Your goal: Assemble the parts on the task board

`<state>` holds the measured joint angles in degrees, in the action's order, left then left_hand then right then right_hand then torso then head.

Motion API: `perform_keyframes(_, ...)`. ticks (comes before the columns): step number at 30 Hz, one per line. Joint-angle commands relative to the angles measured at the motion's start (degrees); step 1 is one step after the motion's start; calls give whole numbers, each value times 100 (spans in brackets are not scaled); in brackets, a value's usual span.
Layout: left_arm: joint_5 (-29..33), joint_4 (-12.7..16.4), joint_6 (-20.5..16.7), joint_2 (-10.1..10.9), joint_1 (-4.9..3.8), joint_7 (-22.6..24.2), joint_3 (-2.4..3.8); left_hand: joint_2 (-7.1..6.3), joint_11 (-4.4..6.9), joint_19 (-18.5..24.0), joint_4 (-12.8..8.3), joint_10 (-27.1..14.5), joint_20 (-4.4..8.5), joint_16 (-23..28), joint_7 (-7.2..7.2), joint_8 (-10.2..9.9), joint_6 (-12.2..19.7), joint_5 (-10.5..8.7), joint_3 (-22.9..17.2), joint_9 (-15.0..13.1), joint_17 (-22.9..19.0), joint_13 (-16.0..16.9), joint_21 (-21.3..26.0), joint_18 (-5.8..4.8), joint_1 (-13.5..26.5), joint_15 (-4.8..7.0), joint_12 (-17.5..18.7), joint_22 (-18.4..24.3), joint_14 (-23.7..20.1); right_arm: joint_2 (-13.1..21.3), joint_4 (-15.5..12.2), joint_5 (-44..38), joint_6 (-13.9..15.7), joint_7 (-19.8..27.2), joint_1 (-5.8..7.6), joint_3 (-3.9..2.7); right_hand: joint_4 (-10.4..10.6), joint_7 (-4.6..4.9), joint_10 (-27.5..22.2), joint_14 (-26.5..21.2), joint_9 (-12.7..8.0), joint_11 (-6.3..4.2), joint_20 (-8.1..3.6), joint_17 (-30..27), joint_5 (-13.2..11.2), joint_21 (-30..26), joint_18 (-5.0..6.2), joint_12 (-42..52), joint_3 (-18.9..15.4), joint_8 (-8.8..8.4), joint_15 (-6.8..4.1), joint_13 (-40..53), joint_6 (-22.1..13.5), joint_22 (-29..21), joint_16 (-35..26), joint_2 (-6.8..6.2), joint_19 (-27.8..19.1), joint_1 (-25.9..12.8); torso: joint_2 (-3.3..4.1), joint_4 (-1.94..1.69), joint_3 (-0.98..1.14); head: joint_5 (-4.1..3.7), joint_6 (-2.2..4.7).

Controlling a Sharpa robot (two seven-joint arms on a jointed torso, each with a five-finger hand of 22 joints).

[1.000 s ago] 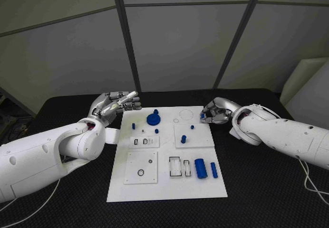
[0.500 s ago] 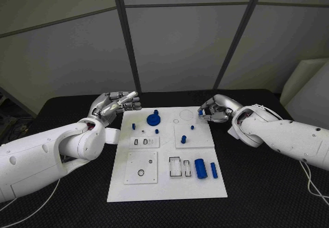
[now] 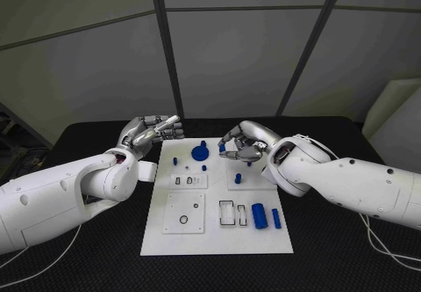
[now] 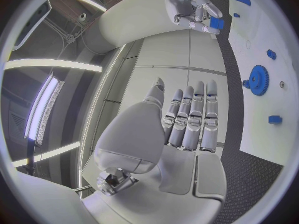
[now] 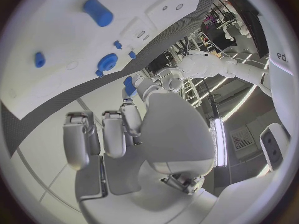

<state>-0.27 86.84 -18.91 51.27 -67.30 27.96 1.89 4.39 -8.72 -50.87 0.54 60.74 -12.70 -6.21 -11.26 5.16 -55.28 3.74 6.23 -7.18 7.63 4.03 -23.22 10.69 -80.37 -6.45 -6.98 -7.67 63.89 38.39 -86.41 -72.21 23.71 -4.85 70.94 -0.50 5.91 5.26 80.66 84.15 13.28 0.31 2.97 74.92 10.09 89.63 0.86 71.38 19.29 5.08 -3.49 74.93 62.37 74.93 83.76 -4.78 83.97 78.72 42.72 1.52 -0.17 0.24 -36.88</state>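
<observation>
**Right hand holds a small blue piece above the far end of the board**

The right hand (image 3: pixel 243 142) hangs over the far end of the white board (image 3: pixel 216 240), its fingers curled in around a small blue block (image 3: pixel 222 146) (the left wrist view shows the same block (image 4: pixel 217 23) pinched at the fingertips, clear of the board); just beside the hand, toward the left arm, a blue gear (image 3: pixel 199 152) lies on the board, and under the hand on the near side a blue peg (image 3: pixel 238 179) stands upright in a raised white square.

The left hand (image 3: pixel 151 131) is off the board's far corner, above the black table (image 3: pixel 79 255), holding nothing; its fingers (image 4: pixel 193 115) lie straight and side by side in the wrist view, so it is open and flat rather than spread; the gear is the closest large piece to it, with a small blue stub (image 3: pixel 174 161) between the two.

Further toward the robot from both hands, a thick blue cylinder (image 3: pixel 259 215) and a thinner blue bar (image 3: pixel 275 218) lie side by side, next to two outlined slots; whether the gear sits on a pin cannot be told.
</observation>
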Motion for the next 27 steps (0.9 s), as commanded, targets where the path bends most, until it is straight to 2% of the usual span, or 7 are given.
perform_keyframes(1,15,-6,12,-20,-16,5,5,22,-14,-22,-7,24,-6,29,-30,-40,-19,-34,21,3,9,-9,23,-24,20,-22,30,8,10,-206,19,-535,-78,-596,14,3,-27,-42,-29,332,101,-10,-33,323,14,37,-86,-17,-3,3,-33,32,37,1507,-5,33,603,5,-12,-30,-11,22,-17)
perform_keyframes(4,19,-10,11,-34,-22,4,5,21,-14,-20,-8,26,-7,34,-31,-41,-21,-34,24,3,8,-9,27,-24,21,-23,31,11,8,-449,105,-693,-147,-811,13,22,-28,-39,-35,332,101,-8,-33,318,15,37,-86,-29,-3,-2,-32,24,32,1507,-8,32,603,-1,-10,-38,-20,91,-25)
perform_keyframes(6,21,-17,8,-41,-24,3,5,21,-14,-20,-8,26,-7,34,-31,-41,-21,-34,24,3,8,-9,27,-24,21,-23,31,11,8,-596,158,-780,-180,-964,12,68,-38,-39,-49,331,103,-7,-32,316,21,37,-86,-55,1,-7,-30,4,31,1507,-9,30,603,0,-7,-21,-10,209,-44)
perform_keyframes(9,22,-30,6,-59,-27,2,5,22,-14,-19,-9,27,-8,37,-31,-42,-22,-34,26,3,8,-8,30,-25,22,-24,32,13,6,-781,217,-851,-203,-1148,9,133,-49,-39,-58,329,106,-6,-31,308,30,37,-86,-71,4,-10,-29,-7,33,1507,-14,28,603,1,-3,-22,-1,238,-63)
perform_keyframes(11,22,-36,5,-71,-29,1,5,22,-14,-19,-9,27,-8,37,-31,-42,-22,-34,26,3,8,-8,30,-25,22,-24,32,13,6,-883,242,-890,-206,-1243,5,192,-56,-37,-65,327,108,-5,-30,297,37,37,-86,-84,5,-13,-28,-15,34,1507,-20,23,603,-2,0,-35,-7,253,-81)
perform_keyframes(17,23,-51,-6,-90,-34,2,6,23,-15,-13,-12,28,-10,47,-31,-44,-24,-34,30,2,7,-8,39,-26,24,-27,35,20,1,-1085,306,-1050,-257,-1363,-50,304,-59,-33,-67,325,111,-2,-29,291,44,37,-86,-87,1,-18,-26,-16,35,1507,-25,15,603,-19,-8,-21,-2,346,-127)
perform_keyframes(27,23,-63,1,-125,-35,2,6,25,-16,-9,-14,30,-12,54,-31,-46,-26,-34,33,2,7,-8,45,-27,25,-29,37,25,-3,-1254,366,-1227,-324,-1415,-186,362,-63,-28,-62,327,113,3,-26,298,50,37,-86,-77,-3,-33,-23,-6,25,1507,-22,4,603,-44,-8,-16,-5,431,-176)
